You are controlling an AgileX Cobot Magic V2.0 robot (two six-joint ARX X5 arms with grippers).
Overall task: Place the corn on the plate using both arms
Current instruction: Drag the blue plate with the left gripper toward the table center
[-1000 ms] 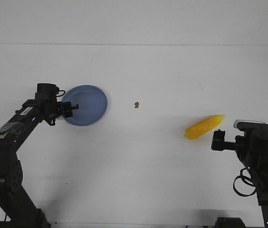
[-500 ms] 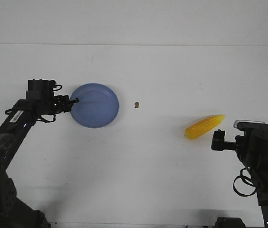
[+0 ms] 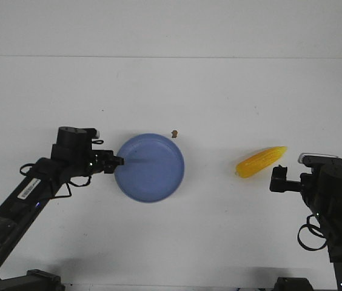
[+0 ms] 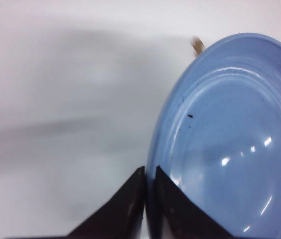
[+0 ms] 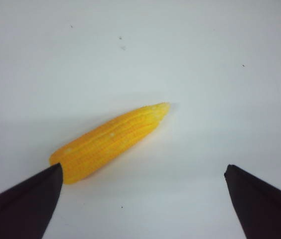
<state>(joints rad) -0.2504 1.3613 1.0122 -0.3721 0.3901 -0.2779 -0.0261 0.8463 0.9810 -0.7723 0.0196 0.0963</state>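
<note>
So the count: two arms, one plate, one corn cob, plus one tiny brown speck, the corn and speck on a plain white table (image 3: 219,230), the plate held up above it

Going from the left in the front view: the left arm (image 3: 34,182) reaches in from the lower left corner and its left gripper (image 3: 117,161) is clamped on the left edge of the plate (image 3: 153,173). The plate is round, shallow, periwinkle blue with a slightly raised rim, sitting left of centre. The speck (image 3: 174,133) lies just off the plate's far right rim, close but not touching. Then a stretch of bare table, then the corn (image 3: 261,161) on the right side, well apart from the plate. It's yellow-orange and glossy, lying at a slant with the pointed end up and to the right. Just beside it is the right gripper (image 3: 278,180) on the right arm (image 3: 335,206).

What the wrist cams add: the left wrist view shows both black fingers (image 4: 125,209) pinched right together with the plate rim between them, and you can see the rings and light glints inside the plate, plus a small dark fleck on it. The right wrist view shows the jaws spread wide with nothing in them, the corn lying on the table between and ahead of them, its blunt end next to one fingertip, and you can make out the kernel rows on the corn there
</note>
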